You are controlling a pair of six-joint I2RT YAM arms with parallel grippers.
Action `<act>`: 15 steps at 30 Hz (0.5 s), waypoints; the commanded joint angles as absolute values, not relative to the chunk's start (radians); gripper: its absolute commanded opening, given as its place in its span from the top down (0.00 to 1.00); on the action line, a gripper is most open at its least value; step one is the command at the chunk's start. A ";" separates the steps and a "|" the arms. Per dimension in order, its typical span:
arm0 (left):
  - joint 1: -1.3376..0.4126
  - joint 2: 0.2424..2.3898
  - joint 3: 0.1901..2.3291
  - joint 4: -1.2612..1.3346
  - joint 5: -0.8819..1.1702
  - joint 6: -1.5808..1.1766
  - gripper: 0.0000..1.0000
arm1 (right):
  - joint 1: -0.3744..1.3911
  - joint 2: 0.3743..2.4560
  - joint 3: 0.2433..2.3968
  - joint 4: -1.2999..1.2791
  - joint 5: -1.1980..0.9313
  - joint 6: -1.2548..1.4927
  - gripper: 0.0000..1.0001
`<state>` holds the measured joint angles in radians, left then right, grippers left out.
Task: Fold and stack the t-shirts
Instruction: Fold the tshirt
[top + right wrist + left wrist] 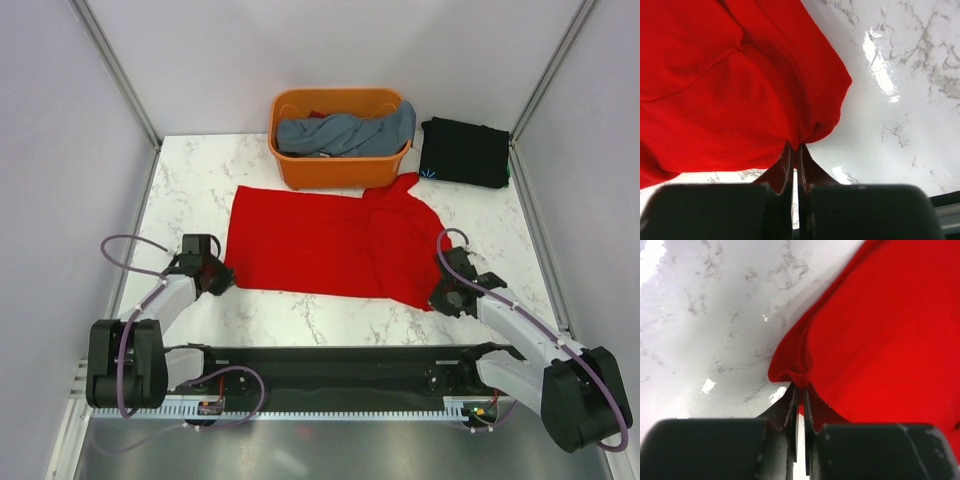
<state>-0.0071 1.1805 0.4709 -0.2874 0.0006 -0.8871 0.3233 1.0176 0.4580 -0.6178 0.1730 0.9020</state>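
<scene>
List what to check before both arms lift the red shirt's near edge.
1. Corner pinch by left hand on the red fabric t-shirt: ok, shut.
2. Corner pinch by right hand: ok, shut.
3. Shirt spread flat: not ok, right side rumpled.
4. Far sleeve apart from the orange plastic basket: not ok, it touches.
5. Sleeve apart from the black folded garment: cannot tell, very near.

Robot lab test cell: plain white panels (60,150) on aluminium posts (118,70) enclose marble-print bench (190,170), mounting rail (330,405) along near edge.
</scene>
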 commanded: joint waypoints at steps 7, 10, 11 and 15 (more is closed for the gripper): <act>0.060 1.034 0.663 -0.477 -0.034 -0.802 0.98 | 0.215 1.017 0.770 -0.825 0.331 0.776 1.00; 0.113 0.938 0.684 -0.558 -0.005 -0.776 0.98 | 0.147 0.993 0.785 -0.842 0.290 0.756 1.00; 0.121 0.922 0.684 -0.577 -0.005 -0.770 0.98 | 0.143 0.988 0.781 -0.845 0.279 0.758 1.00; 0.133 0.838 0.638 -0.650 0.041 -0.785 0.98 | 0.143 0.939 0.717 -0.842 0.218 0.781 1.00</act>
<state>0.1143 0.8780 0.6594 -0.5396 0.0360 -0.8219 0.1505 0.9726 0.7540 -0.7837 0.2287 0.7921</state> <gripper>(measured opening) 0.033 0.019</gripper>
